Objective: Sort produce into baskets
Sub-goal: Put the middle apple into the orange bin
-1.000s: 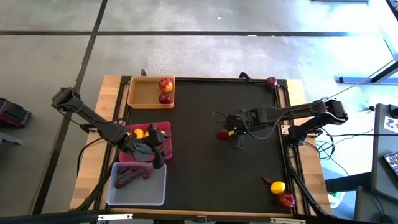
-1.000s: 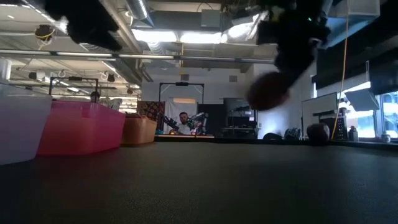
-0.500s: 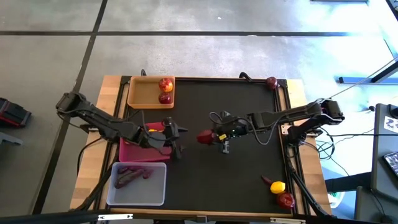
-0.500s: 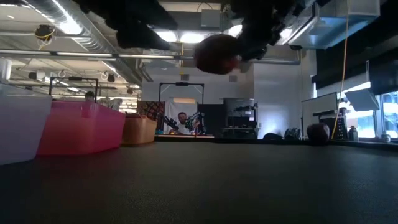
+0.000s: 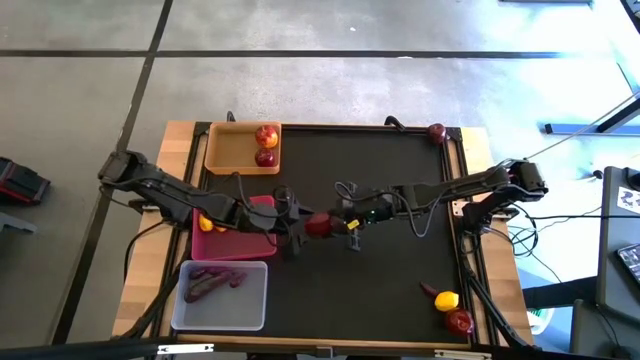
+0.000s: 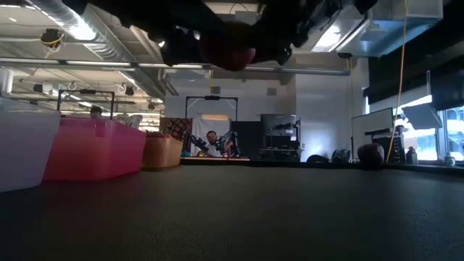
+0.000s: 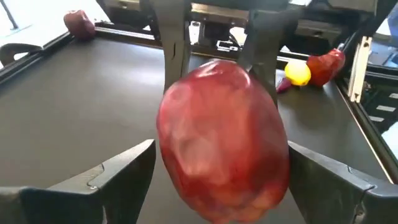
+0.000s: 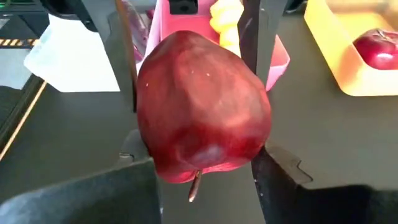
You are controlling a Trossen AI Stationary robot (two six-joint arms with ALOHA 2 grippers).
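Note:
A dark-red apple [image 5: 318, 225] hangs above the middle of the black mat, held by my right gripper [image 5: 335, 222], which reaches in from the right. My left gripper [image 5: 298, 226] meets it from the left, open. Its two fingers [image 7: 118, 177] stand on either side of the apple [image 7: 221, 137]; I cannot tell whether they touch it. The tan tray [image 5: 222, 150] holds two apples. Lemons lie in the pink tray [image 5: 255, 235], and purple roots in the translucent tray [image 5: 250, 300]. My right gripper pinches the apple by two opposite sides [image 8: 155, 152] between its two fingers. They come from the table's right, slanting a little downward. The apple is lifted well clear of the mat [image 6: 228, 51], its stem [image 8: 195, 185] on the lower side.
One apple [image 5: 437, 131] lies at the mat's far right corner. A lemon [image 5: 447, 299], an apple [image 5: 459, 321] and a purple root [image 5: 430, 291] lie near the near right corner. The three trays line the left side.
My right gripper has carried the apple toward the table's left and has tipped up from pointing down to nearly level. My left gripper has swung from over the pink tray toward the right, up to the apple.

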